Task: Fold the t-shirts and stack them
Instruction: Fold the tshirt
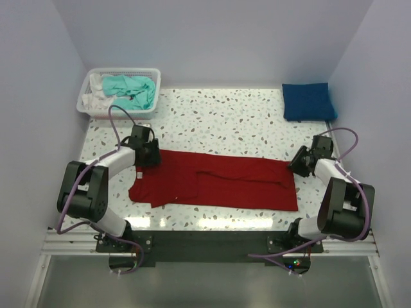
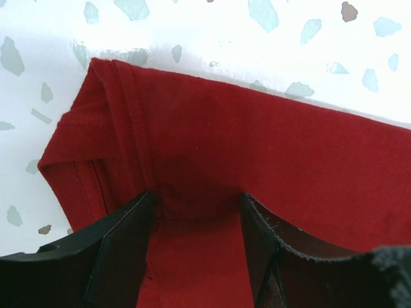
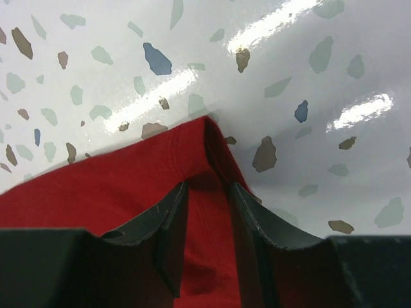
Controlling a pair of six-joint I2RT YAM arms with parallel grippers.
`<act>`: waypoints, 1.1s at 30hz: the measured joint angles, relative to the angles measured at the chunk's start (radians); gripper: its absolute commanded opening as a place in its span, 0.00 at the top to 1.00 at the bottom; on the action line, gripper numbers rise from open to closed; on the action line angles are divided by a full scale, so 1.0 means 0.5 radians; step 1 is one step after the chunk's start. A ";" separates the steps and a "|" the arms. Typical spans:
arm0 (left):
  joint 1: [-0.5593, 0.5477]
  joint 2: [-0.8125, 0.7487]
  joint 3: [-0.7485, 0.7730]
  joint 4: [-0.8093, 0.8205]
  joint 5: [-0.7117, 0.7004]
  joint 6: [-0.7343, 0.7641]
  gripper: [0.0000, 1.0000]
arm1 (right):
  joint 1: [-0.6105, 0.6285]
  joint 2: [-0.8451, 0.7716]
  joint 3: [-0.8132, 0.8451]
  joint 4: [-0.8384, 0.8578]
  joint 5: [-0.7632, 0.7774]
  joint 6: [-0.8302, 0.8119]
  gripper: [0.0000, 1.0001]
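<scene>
1. Three tees on show. The red t-shirt (image 1: 218,183) lies flat across the middle of the tabletop (image 1: 218,115), laid out as a long band. The blue t-shirt (image 1: 307,101) sits folded at the far right corner, and the teal t-shirt (image 1: 131,90) is heaped in the white mesh basket (image 1: 125,70) at far left.
2. Left pincer (image 2: 198,200) is down at the red one's far-left corner. Its jaws stand apart either side of the cloth, with nothing nipped that I can see.
3. Right pincer (image 3: 209,187) is closing on the far-right corner, which puckers up between its fingers.
4. My read: it's taking hold of both far corners for another fold of the red tee.
5. Next up, the left needs to close too. Then both should lift evenly, or that band goes skew.
</scene>
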 measured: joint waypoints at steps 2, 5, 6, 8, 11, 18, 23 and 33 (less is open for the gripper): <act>0.005 0.013 0.002 0.002 -0.007 0.000 0.39 | -0.003 0.022 -0.008 0.018 -0.034 -0.008 0.64; 0.008 0.024 0.010 0.002 -0.014 0.000 0.39 | -0.003 0.050 -0.015 0.034 -0.059 -0.015 0.64; 0.010 0.029 0.014 0.001 -0.016 0.000 0.39 | -0.003 0.057 -0.015 0.039 -0.072 -0.017 0.65; 0.013 0.032 0.018 0.001 -0.018 0.000 0.39 | -0.003 0.066 -0.015 0.051 -0.089 -0.021 0.66; 0.013 0.039 0.023 -0.001 -0.021 0.000 0.39 | -0.005 0.068 -0.015 0.066 -0.102 -0.024 0.68; 0.013 0.060 0.045 -0.008 -0.036 0.000 0.39 | -0.008 0.069 -0.015 0.073 -0.114 -0.033 0.88; 0.013 0.069 0.052 -0.012 -0.065 0.000 0.39 | -0.008 0.069 -0.014 0.073 -0.085 -0.038 1.00; 0.013 0.129 0.106 -0.028 -0.163 0.001 0.39 | -0.008 0.156 0.161 0.063 0.001 -0.093 1.00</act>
